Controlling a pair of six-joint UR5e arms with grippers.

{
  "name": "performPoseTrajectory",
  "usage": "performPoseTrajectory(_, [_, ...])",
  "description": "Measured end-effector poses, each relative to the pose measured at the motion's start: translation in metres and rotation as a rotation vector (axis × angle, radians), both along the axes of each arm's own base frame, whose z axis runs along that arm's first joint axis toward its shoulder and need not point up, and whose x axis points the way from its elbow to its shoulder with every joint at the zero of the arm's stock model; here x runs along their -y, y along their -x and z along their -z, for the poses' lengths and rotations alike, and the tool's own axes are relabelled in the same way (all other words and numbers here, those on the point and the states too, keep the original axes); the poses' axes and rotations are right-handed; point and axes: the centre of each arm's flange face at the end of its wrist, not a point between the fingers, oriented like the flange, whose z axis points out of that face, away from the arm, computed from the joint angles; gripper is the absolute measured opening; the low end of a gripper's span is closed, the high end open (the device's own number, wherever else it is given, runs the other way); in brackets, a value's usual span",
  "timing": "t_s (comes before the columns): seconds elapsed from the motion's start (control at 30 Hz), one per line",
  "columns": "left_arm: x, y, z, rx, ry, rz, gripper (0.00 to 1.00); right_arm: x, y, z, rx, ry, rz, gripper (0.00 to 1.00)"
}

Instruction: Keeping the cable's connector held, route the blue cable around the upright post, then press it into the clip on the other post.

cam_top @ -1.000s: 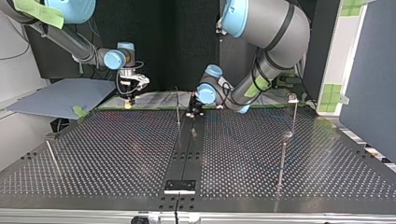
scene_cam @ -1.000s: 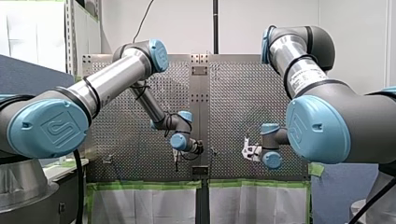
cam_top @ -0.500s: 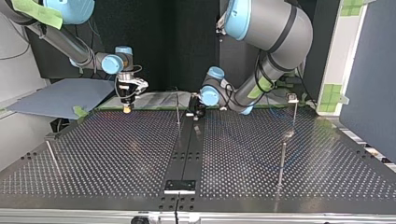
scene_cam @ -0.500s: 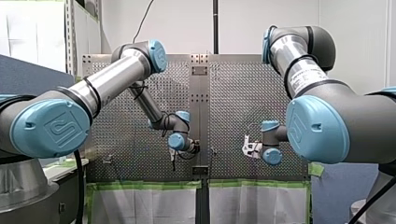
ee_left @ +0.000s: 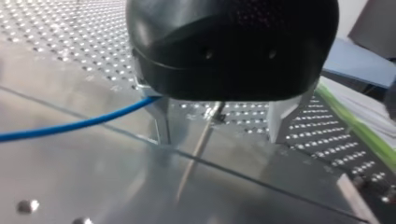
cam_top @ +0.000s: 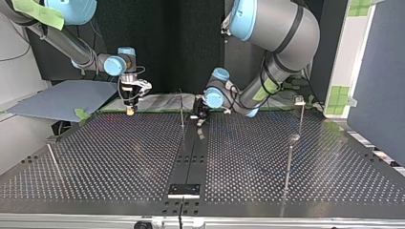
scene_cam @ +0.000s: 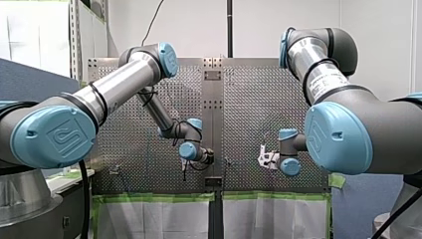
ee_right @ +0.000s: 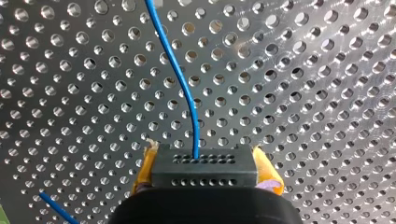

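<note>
Our right gripper (ee_right: 205, 161) pinches the connector (ee_right: 205, 173). The blue cable (ee_right: 180, 79) leaves it at 12 o'clock, straight ahead. Our left gripper (ee_left: 219, 123) has its jaws spread, with the cable just beside one finger (ee_left: 161, 119) and the thin post (ee_left: 205, 134) just ahead between them. In the top view the post is at this gripper's 9 o'clock, so our left arm looks nearer for the wrap.

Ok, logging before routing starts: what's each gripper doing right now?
Left gripper: open.
Right gripper: closed on the black connector of the blue cable.
</note>
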Motion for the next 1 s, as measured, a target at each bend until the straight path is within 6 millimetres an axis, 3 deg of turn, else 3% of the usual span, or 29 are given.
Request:
performPoseTrajectory(0.43, [0.018, 0.031, 0.004, -0.044, -0.154, 0.037, 1.00, 0.001, 0.003, 0.001, -0.004, -0.007, 0.005, 0.00])
performPoseTrajectory(1.0, [0.026, 0.069, -0.025, -0.003, -0.173, 0.117, 1.00, 0.002, 0.007, 0.002, -0.010, -0.011, 0.009, 0.00])
